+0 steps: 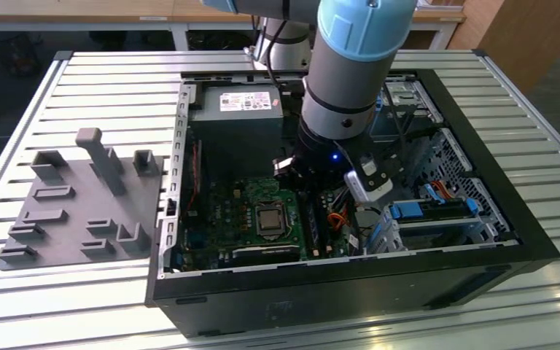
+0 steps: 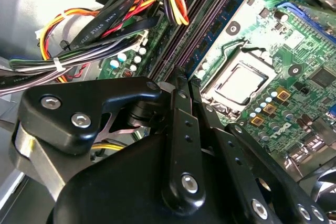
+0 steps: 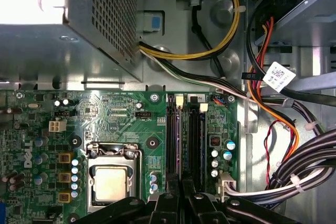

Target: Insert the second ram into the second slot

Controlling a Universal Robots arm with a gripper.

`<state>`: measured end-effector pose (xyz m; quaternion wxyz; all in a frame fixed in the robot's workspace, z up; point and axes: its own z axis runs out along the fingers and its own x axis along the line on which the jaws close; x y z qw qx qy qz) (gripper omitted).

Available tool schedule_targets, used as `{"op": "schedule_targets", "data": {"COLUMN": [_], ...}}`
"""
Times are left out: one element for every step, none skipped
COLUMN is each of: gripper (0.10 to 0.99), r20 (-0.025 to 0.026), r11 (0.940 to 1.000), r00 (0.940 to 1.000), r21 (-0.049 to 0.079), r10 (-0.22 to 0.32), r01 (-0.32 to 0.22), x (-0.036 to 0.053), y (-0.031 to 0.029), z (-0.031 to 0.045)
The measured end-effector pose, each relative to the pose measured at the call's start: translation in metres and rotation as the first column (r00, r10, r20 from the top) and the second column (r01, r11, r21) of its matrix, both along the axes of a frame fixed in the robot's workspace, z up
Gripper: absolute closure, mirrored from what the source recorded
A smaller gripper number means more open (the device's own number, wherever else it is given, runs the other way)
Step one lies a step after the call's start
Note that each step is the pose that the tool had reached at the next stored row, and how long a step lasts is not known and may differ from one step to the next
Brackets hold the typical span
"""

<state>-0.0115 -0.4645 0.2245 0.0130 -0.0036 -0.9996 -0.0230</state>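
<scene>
An open desktop computer case [image 1: 358, 284] lies on its side on a table [image 1: 105, 80] of ribbed metal slats. The robot arm [image 1: 343, 95] reaches straight down into it.

In both wrist views the gripper [image 3: 181, 184] [image 2: 185, 80] sits low over the memory slots. Its black fingers [image 2: 178, 129] are drawn almost together, leaving only a sliver of gap. They appear to pinch the second ram [image 3: 179, 140], seen edge-on as a thin bluish-purple line running along one slot. Whether it is fully seated cannot be told.

Close around the slots:
- The processor socket [image 3: 111, 182] [image 2: 242, 83] lies just beside them on the green motherboard [image 1: 227, 219].
- A thick bundle of black, orange, red and yellow cables [image 3: 294, 166] [image 2: 89, 40] crowds the other side, near the fingers but not across the slots.
- The grey power supply [image 1: 236, 109] [image 3: 79, 24] stands past the slots' far end, with yellow and white wires trailing from it.
- A drive bay with blue fittings [image 1: 426, 211] sits on the exterior view's right.

Beside the case, on the exterior view's left, a grey moulded holder [image 1: 76, 211] (several upright posts and low blocks) rests on the slats. Behind the table are wood-topped desks [image 1: 85, 9] and a dark floor.
</scene>
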Motion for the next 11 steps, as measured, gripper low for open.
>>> {"op": "schedule_targets", "data": {"gripper": [0.949, 0.949, 0.949, 0.949, 0.949, 0.949, 0.949, 0.949, 0.949, 0.949, 0.949], "r20": [-0.0004, -0.0007, -0.0011, -0.0014, -0.0016, -0.0019, -0.0022, -0.0025, -0.0029, -0.0032, -0.0037], "r11": [1.0, 1.0, 1.0, 1.0, 1.0, 1.0, 1.0, 1.0, 1.0, 1.0, 1.0], "r00": [1.0, 1.0, 1.0, 1.0, 1.0, 1.0, 1.0, 1.0, 1.0, 1.0, 1.0], "r21": [0.0, 0.0, 0.0, 0.001, 0.001, 0.001, 0.001, 0.001, 0.001, 0.001, 0.001], "r10": [0.0, 0.0, 0.0, 0.0, 0.0, 0.0, 0.0, 0.0, 0.0, 0.0, 0.0], "r01": [0.0, 0.0, 0.0, 0.0, 0.0, 0.0, 0.0, 0.0, 0.0, 0.0, 0.0], "x": [0.0001, 0.0001, 0.0001, 0.0001, 0.0001, 0.0001, 0.0002, 0.0002, 0.0002, 0.0002, 0.0002], "y": [0.0, 0.0, 0.0, -0.0001, -0.0001, -0.0002, -0.0002, -0.0002, -0.0002, -0.0003, -0.0004], "z": [-0.0004, -0.0007, -0.001, -0.0014, -0.0016, -0.0019, -0.0022, -0.0026, -0.0028, -0.0029, -0.0032]}}
